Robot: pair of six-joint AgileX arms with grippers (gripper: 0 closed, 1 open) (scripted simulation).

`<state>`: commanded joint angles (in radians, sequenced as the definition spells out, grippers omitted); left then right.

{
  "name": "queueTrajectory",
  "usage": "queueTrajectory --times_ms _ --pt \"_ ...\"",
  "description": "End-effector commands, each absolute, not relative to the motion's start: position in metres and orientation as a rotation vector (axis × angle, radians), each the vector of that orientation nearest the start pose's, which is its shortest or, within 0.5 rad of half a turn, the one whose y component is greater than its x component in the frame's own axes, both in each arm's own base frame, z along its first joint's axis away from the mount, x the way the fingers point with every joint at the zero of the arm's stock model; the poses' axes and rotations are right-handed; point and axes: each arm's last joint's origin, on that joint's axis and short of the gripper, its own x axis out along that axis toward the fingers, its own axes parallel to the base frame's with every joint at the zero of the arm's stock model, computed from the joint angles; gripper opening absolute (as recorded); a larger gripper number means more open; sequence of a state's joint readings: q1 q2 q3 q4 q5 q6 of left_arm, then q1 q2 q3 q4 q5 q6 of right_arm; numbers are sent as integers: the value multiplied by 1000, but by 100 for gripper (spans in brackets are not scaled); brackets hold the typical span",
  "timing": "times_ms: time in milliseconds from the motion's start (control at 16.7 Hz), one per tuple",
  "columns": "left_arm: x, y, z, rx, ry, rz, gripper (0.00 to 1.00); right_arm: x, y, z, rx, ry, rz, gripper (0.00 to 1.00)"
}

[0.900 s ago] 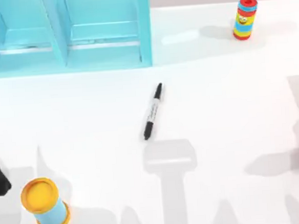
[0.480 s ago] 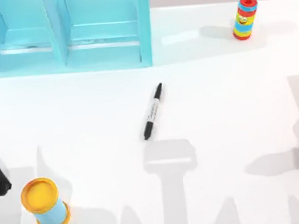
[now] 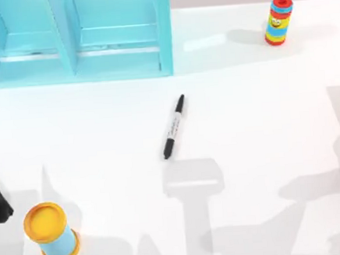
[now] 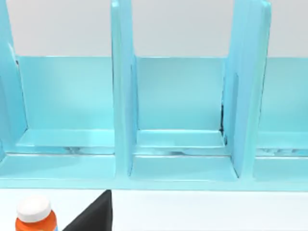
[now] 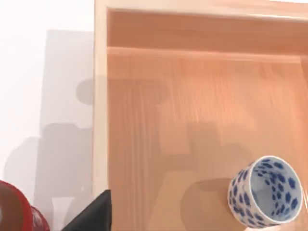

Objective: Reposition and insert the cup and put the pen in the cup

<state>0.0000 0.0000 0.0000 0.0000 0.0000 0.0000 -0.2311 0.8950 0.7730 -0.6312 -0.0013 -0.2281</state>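
**Cup waits in the wooden tray, pen lies mid-worktop**

In the right wrist view, the cup (image 5: 266,191) stands upright inside a wooden tray (image 5: 192,96); it looks rigid, glazed, likely slippery, so pinching across its rim seems best. The pen (image 3: 174,127) lies flat, centre of the worktop (image 3: 262,109), light and prone to roll. I cannot tell either arm's finger state.

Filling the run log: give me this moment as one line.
pen: flat mid-table, untouched | cup: in wooden tray | shelf: top-left | claws: states unclear
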Motion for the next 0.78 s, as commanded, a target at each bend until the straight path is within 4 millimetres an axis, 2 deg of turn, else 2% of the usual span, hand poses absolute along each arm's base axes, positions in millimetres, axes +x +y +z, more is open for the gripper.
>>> queueTrajectory --times_ms 180,420,600,780 --pt "106 -1 160 0 0 0 100 223 -69 276 -118 1042 -123 100" --pt "106 -1 160 0 0 0 100 271 -111 273 -73 1322 -86 100" --pt "106 -1 160 0 0 0 100 299 -141 262 -33 1469 -47 100" --pt "106 -1 160 0 0 0 100 314 -160 253 -4 1551 -15 100"
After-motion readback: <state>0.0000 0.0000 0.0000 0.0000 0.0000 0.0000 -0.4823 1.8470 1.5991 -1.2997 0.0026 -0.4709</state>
